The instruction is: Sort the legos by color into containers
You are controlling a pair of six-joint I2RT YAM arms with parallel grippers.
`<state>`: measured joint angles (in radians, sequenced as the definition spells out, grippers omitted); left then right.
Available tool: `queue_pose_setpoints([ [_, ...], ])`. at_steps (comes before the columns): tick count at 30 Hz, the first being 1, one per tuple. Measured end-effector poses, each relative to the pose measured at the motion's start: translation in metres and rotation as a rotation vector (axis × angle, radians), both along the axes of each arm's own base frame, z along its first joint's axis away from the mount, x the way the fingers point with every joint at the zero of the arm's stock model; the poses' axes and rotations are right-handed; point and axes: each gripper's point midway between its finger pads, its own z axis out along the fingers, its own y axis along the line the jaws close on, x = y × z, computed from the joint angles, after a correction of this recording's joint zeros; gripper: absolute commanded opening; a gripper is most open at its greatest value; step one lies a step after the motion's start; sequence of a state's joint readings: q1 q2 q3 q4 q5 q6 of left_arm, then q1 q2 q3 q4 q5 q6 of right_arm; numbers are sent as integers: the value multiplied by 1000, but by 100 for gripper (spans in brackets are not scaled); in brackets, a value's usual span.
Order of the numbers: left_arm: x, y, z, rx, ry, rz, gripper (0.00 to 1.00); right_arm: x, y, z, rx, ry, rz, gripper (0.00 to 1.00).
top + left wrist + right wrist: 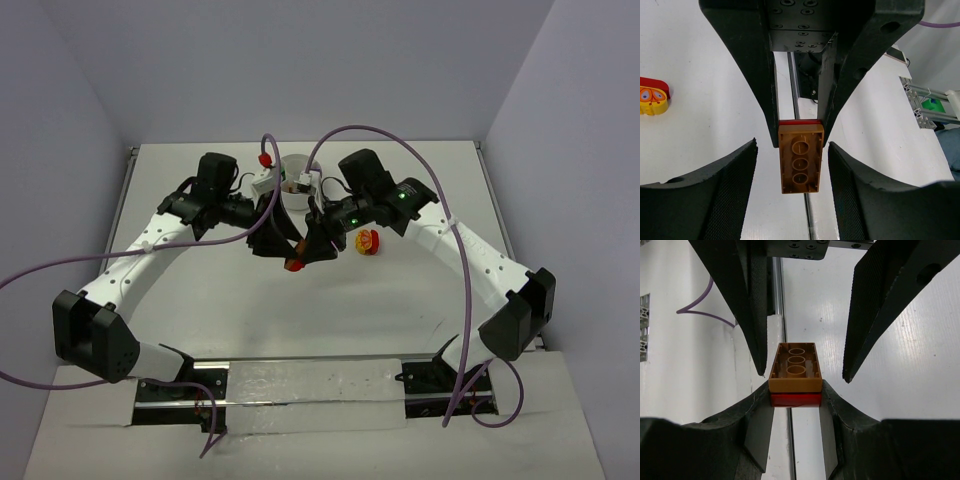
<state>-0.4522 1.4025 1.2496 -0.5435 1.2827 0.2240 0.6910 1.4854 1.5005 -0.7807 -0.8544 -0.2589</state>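
Roughly in the middle of the top view, the two arms meet tip to tip over the table [200, 300], just below the white bowl [296, 160] that stands at the upper centre of the frame. The right claw [795, 390] is clamped narrow on a small stack of two bricks: an orange-brown lego [795, 367] pressed onto a red lego [795, 399]. In the right wrist view its own fingers [757, 435] rise from the bottom edge and pinch the stack on both sides at the red end. The orange-brown piece sticks out above them, its hollow side with three round tubes facing the camera. The left claw [792, 150] stands partly open around the free end of that same stack. In the left wrist view its padded fingers [720, 195] curve up from the lower corners, one on each side of the orange-brown lego. A strip of white table shows in each gap, so they are not touching it. In the right wrist view the same two fingers come down from the top of the frame, the left-hand one closer to the brick than the right-hand one. A yellow-and-red lego [367, 241] lies on the table just right of the claws in the top view, and at the left edge of the left wrist view. What sits in the bowl's compartments I cannot tell.
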Motion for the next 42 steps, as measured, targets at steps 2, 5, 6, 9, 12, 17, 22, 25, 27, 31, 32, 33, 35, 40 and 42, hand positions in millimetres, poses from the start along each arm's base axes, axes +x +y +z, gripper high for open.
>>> queue_pose_setpoints([
  [2,0,0,0,1,1,0,63,0,0,0,1,-1,0,0],
  [5,0,0,0,1,1,0,62,0,0,0,0,-1,0,0],
  [6,0,0,0,1,1,0,62,0,0,0,0,-1,-1,0],
  [9,0,0,-1,3,3,2,62,1,0,0,-2,-2,-3,0],
  [12,0,0,-1,6,2,5,62,1,0,-1,-5,-4,-8,0],
  [17,1,-1,-3,15,0,10,54,3,-1,-2,-12,-5,-19,0],
  [22,0,-2,-4,22,2,13,35,6,-2,-3,-22,-7,-35,0],
  [25,1,-2,-4,21,-1,14,15,7,-3,-4,-27,-4,-45,0],
  [27,1,-2,-4,21,-2,15,1,7,-3,-4,-27,-4,-47,0],
  [31,2,-2,-3,20,-3,16,0,7,-4,-4,-27,-8,-48,0],
  [32,2,-2,-3,20,-4,16,0,7,-4,-3,-27,-10,-48,0],
  [33,2,-1,-3,18,-5,17,0,7,-4,-3,-25,-13,-48,0],
  [35,5,2,-1,8,-3,23,0,9,-3,-3,-16,-30,-48,0],
  [40,33,22,5,1,-24,114,0,3,-14,-16,-49,-14,-54,0],
  [42,45,27,13,-9,-58,140,0,0,-18,-19,-59,-7,-56,0],
])
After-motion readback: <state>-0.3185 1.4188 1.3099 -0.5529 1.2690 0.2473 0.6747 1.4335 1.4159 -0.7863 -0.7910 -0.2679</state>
